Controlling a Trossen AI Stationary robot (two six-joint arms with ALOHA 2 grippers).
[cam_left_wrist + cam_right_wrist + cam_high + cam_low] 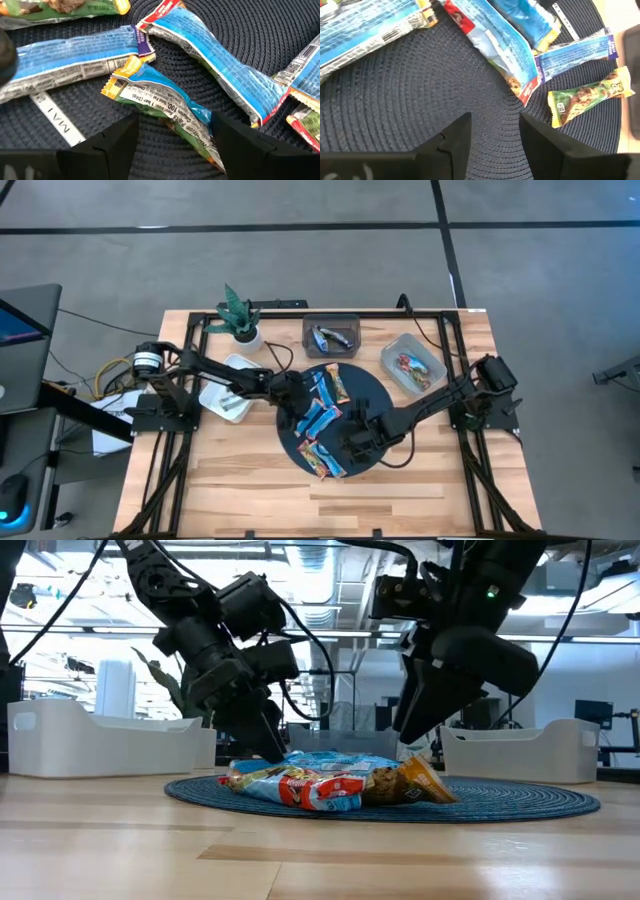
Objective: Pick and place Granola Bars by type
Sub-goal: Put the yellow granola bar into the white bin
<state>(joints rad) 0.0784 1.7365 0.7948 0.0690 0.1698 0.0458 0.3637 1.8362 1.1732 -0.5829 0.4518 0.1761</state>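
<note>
Several granola bars [322, 415] in blue, silvery and red, orange and green wrappers lie flat on a round dark woven mat [372, 392] at the table's middle. My left gripper [290, 395] stands low over the mat's left part, open. Its fingers [117, 142] flank a blue, yellow and green bar [160, 100] without a hold on it. My right gripper [355, 435] hangs over the mat's near right part, open, with only bare mat [420, 90] between its fingers [455, 142]. A green bar [585, 97] lies beside it.
A white tray [228, 385] stands left of the mat. A dark bin [330, 335] with silvery bars is at the back. A clear bin [412, 365] with multicoloured bars is at the right. A potted plant [240, 315] stands at the back left. A thin white stick [52, 117] lies on the mat.
</note>
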